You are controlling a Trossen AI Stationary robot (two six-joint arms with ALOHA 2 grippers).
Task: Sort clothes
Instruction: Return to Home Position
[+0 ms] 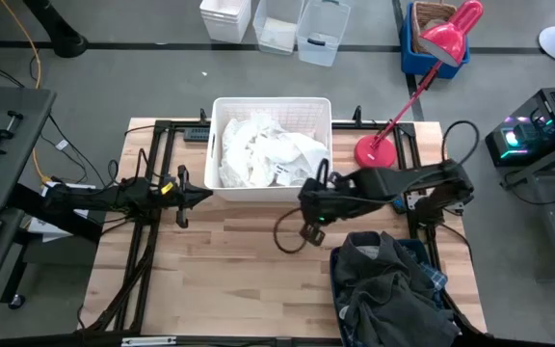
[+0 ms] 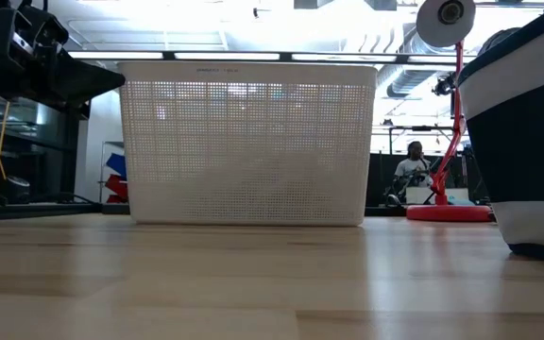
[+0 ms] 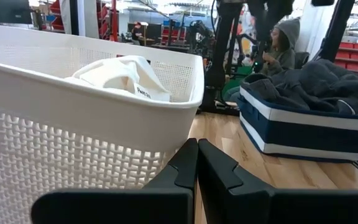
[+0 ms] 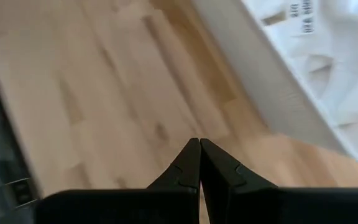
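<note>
White and cream clothes [image 1: 270, 154] lie piled in the white plastic basket [image 1: 224, 116] at the table's far middle; they also show in the left wrist view [image 3: 124, 76] and the right wrist view [image 4: 328, 43]. Charcoal grey and dark clothes [image 1: 385, 280] fill the dark navy bin [image 1: 339, 262] at the near right, also seen in the left wrist view [image 3: 319, 78]. My left gripper [image 1: 205, 197] is shut and empty, just left of the basket's near corner. My right gripper [image 1: 306, 198] is shut and empty, above the table by the basket's near right corner.
A red desk lamp [image 1: 379, 149] stands at the table's far right, its base beside the basket. Bare wooden table [image 1: 229, 270] lies at the near left and middle. A person [image 3: 281, 43] sits in the room beyond the table.
</note>
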